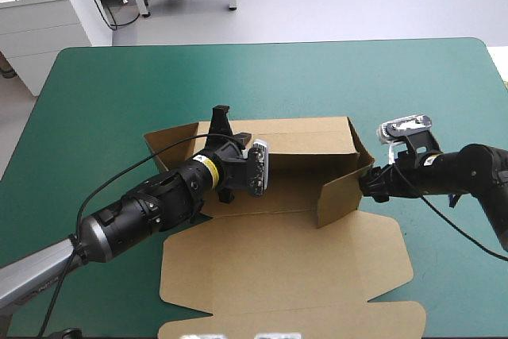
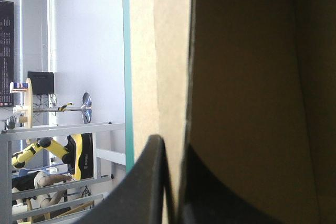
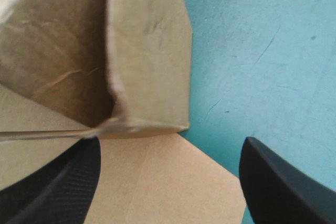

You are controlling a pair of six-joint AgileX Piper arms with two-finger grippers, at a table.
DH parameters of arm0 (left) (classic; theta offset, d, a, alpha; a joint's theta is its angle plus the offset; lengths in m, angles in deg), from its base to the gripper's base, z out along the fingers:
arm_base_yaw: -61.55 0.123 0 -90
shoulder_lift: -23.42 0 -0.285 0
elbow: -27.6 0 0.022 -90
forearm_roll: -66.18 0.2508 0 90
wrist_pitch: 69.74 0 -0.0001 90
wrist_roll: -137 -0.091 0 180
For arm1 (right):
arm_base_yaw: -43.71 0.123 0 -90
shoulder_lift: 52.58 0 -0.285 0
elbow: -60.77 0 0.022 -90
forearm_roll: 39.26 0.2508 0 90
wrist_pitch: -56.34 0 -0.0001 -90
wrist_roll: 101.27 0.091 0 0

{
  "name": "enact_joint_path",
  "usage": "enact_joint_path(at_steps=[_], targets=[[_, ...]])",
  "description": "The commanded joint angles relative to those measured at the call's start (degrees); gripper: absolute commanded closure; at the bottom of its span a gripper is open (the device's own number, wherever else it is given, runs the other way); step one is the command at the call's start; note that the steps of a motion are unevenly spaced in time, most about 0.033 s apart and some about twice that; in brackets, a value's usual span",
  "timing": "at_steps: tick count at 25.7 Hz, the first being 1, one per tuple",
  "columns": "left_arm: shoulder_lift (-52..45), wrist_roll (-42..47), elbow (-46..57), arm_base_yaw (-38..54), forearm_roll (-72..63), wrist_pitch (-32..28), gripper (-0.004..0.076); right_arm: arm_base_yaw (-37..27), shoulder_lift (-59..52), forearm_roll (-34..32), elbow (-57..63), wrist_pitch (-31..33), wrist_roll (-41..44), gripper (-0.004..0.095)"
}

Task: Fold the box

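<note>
Left fingers (image 2: 142, 192) pinch the box (image 1: 294, 260); right fingers (image 3: 283, 182) stand apart.

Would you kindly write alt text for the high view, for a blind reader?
A brown box lies half-folded on the teal-green table, its far and right walls raised and its lid flat toward the near edge. The left gripper clamps the far wall; the right gripper sits at the right wall.

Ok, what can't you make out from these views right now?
High view: the left arm hides the box's left wall.
Left wrist view: shadow hides detail in the box's inside.
Right wrist view: past the right gripper, only one box corner; rest cut off.
</note>
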Motion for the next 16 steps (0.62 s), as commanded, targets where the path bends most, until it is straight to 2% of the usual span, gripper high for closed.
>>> enact_joint_path(at_steps=[1,5,10,16], targets=[[0.1,0.2,-0.2,-0.6,-2.9,1.4,0.0732,-0.4,-1.6,2.5,-1.4,1.0,-1.9,0.0235],[0.1,0.2,-0.2,-0.6,-2.9,1.4,0.0732,-0.4,-1.6,4.3,-1.4,0.0,-4.0,0.0235],[0.1,0.2,-0.2,-0.6,-2.9,1.4,0.0732,-0.4,-1.1,13.6,-0.3,-5.3,-13.4,0.0235],[0.1,0.2,-0.2,-0.6,-2.4,1.3,0.0732,-0.3,1.9,19.0,-0.3,-3.2,-20.3,0.0234]])
